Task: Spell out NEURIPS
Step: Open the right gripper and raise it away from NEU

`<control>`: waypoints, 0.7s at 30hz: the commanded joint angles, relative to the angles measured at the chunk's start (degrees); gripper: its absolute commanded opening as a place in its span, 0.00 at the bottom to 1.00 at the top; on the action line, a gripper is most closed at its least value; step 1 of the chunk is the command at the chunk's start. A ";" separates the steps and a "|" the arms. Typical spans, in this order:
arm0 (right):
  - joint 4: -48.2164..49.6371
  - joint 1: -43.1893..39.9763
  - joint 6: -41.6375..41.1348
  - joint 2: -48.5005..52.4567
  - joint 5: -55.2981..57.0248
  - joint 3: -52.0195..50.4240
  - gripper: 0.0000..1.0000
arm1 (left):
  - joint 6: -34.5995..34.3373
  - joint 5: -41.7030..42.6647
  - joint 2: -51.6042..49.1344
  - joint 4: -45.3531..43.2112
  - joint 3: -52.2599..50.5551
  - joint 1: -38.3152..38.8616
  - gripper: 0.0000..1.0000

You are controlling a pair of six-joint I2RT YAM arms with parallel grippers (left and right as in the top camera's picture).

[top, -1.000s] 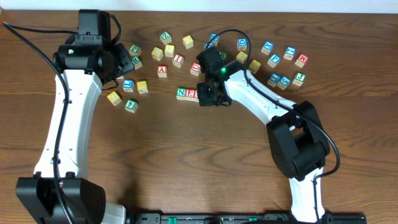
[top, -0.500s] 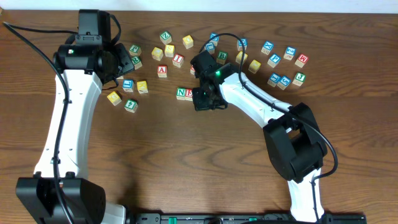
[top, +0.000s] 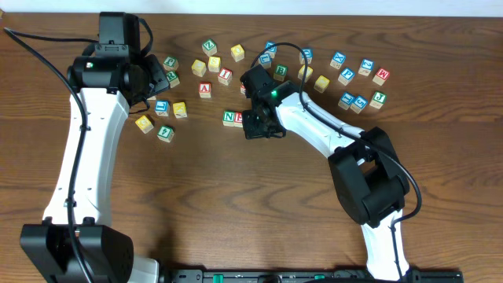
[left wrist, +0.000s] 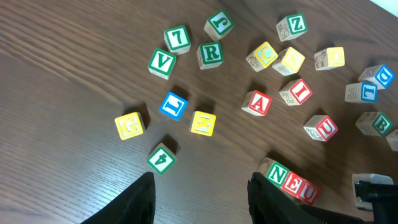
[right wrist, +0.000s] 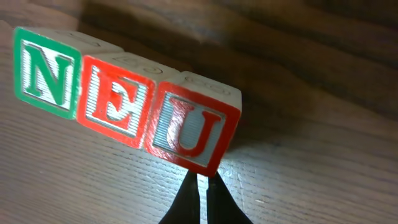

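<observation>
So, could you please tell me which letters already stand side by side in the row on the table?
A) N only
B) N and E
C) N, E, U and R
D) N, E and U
D: the right wrist view shows the green N cube, red E cube and red U cube side by side in a line, while the green R cube lies apart among the loose cubes.

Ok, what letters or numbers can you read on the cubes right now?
"N", green, N cube, first in the row.
"E", red, E cube, second.
"U", red, U cube, third.
"R", green, loose R cube.
"I", red, loose I cube.
"A", red, loose A cube.
"V", green, loose V cube.
Others: some readable too, such as green "Z" and green "4".
</observation>
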State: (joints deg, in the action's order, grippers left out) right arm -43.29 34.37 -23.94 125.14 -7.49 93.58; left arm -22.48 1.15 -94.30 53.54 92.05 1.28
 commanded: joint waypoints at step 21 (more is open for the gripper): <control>1.05 0.11 0.83 -2.84 0.85 -0.02 0.01 | 0.37 -0.31 -0.04 0.02 0.04 -0.09 0.48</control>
State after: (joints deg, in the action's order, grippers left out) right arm -42.15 34.37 -23.86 125.14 -6.70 93.58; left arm -22.48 1.15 -94.30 53.54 92.05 1.28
